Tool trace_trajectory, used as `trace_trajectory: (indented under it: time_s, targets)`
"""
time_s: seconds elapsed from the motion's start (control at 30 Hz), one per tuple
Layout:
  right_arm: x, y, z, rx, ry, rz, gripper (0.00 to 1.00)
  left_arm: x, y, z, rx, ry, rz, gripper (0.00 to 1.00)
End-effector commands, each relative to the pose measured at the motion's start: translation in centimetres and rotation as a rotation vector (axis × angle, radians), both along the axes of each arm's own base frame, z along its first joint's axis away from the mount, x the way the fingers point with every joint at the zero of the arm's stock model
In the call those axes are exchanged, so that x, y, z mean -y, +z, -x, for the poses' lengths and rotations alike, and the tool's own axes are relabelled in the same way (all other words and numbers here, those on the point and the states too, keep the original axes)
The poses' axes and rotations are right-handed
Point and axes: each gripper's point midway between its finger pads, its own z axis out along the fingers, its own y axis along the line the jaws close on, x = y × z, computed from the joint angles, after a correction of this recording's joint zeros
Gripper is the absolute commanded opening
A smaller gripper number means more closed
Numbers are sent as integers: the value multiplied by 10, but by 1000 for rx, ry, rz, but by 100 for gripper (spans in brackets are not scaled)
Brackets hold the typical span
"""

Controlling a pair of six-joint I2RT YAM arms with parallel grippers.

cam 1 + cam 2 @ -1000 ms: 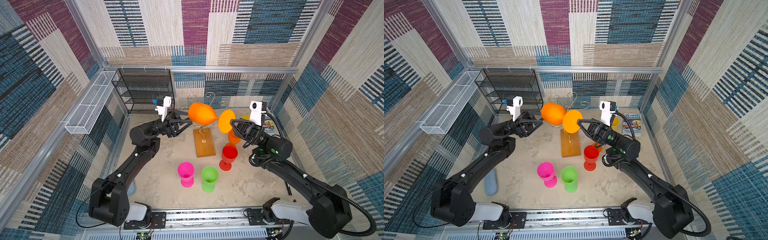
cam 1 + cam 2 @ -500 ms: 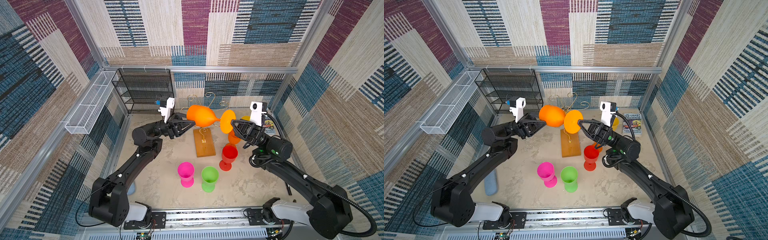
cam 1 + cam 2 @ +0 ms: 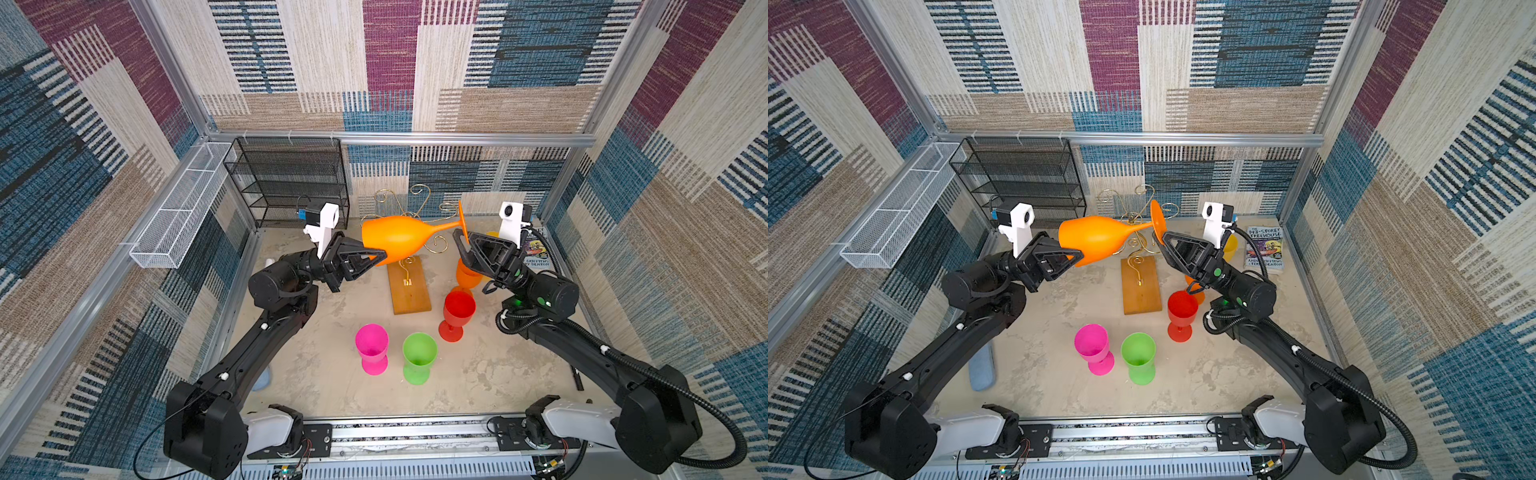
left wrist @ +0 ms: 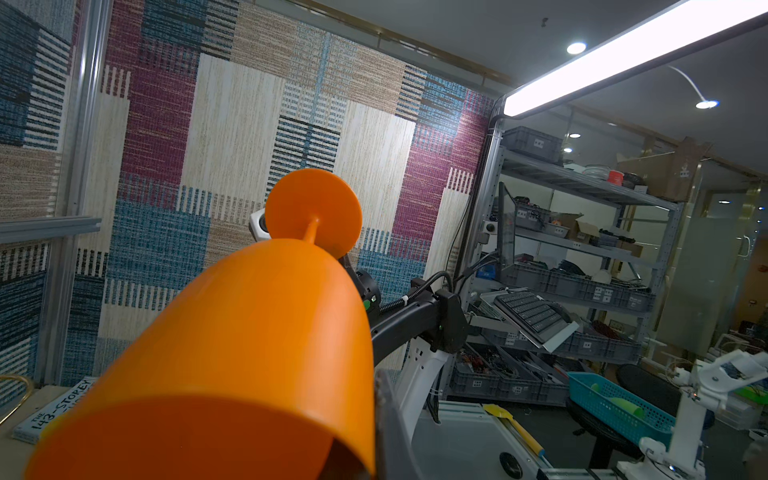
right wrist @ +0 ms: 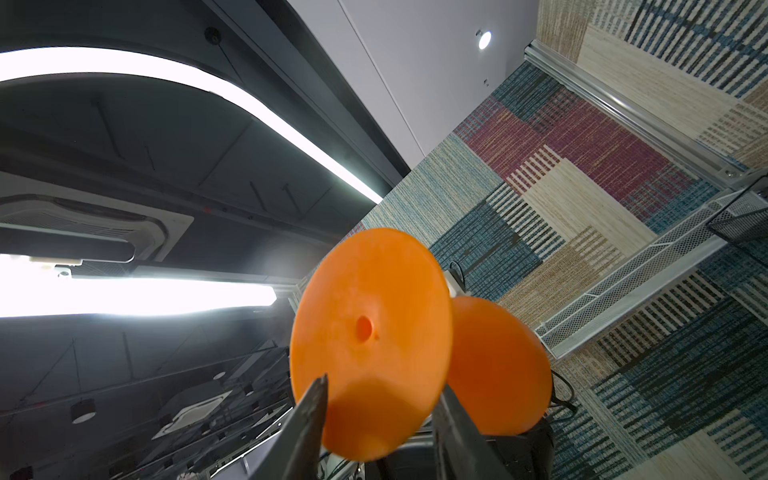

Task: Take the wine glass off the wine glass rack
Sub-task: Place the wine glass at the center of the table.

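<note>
Orange glass [image 3: 395, 241] is up in the air, lying sideways over the rack [image 3: 409, 293], bowl twd the L side, foot twd the R. Its stem crosses the gold scrolls; can't tell if it's clear of them. L hand [image 3: 378, 261] is clamped tight on the bowl rim. R hand [image 3: 464, 237] has its jaws apart either side of the foot's edge, w/ no grip seen. Rack sits mid-worktop nr the back edge. Red cup [image 3: 457, 309], pink cup [image 3: 371, 345] & green cup [image 3: 419, 353] stand twd the front edge.
</note>
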Motion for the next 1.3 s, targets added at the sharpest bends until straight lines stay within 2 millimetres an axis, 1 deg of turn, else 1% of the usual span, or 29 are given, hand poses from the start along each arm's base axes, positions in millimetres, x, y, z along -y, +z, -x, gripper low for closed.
trace_trajectory:
  time_s: [0.0, 0.1, 0.13, 0.2, 0.27, 0.33, 0.4, 0.43, 0.5, 0.57, 0.6, 0.7, 0.83, 0.87, 0.97, 1.03, 1.07, 1.17, 1.27]
  targets:
    - [32, 27, 71, 370, -25, -144, 54, -5, 8, 11, 33, 5, 23, 0]
    - [32, 32, 69, 378, -105, -106, 61, -9, 16, 24, 59, 3, 33, 0]
    - [31, 34, 65, 370, -152, -73, 62, -11, 19, 29, 70, 2, 37, 0]
    - [29, 39, 55, 355, -273, 4, 65, -14, 24, 39, 94, 4, 44, 0]
    - [36, 48, 40, 317, -482, 106, 69, -17, 28, 45, 110, 28, 43, 0]
    - [53, 53, 30, 276, -673, 172, 70, -16, 26, 40, 88, 91, 10, 0]
    - [73, 56, 27, 244, -830, 219, 70, -18, 20, 27, 51, 227, -45, 0]
    - [82, 55, 23, 220, -896, 252, 70, -20, 13, 17, 18, 317, -92, 0]
    - [95, 51, 18, 182, -999, 316, 70, -29, 8, 7, -20, 461, -150, 0]
    - [108, 42, 10, 128, -1087, 374, 70, -40, 7, 0, -67, 574, -195, 0]
    - [115, 37, 7, 105, -1130, 399, 70, -48, 7, -2, -96, 634, -211, 0]
    - [132, 23, 3, 62, -1225, 437, 70, -78, 2, -11, -185, 853, -259, 0]
    - [145, 8, -3, 24, -1310, 470, 70, -118, -5, -1, -222, 1067, -316, 0]
    - [148, 6, -5, 14, -1327, 479, 71, -124, -7, 2, -227, 1098, -327, 0]
    - [151, -5, -15, -16, -1366, 534, 72, -145, -22, 7, -271, 1200, -403, 0]
    - [149, -13, -25, -32, -1374, 582, 72, -155, -42, 6, -322, 1251, -492, 0]
    - [149, -18, -29, -44, -1379, 601, 73, -157, -52, 4, -345, 1260, -535, 0]
    - [147, -29, -40, -74, -1388, 639, 73, -156, -92, -5, -433, 1246, -683, 0]
    - [147, -37, -48, -95, -1398, 657, 73, -147, -135, -14, -529, 1181, -822, 0]
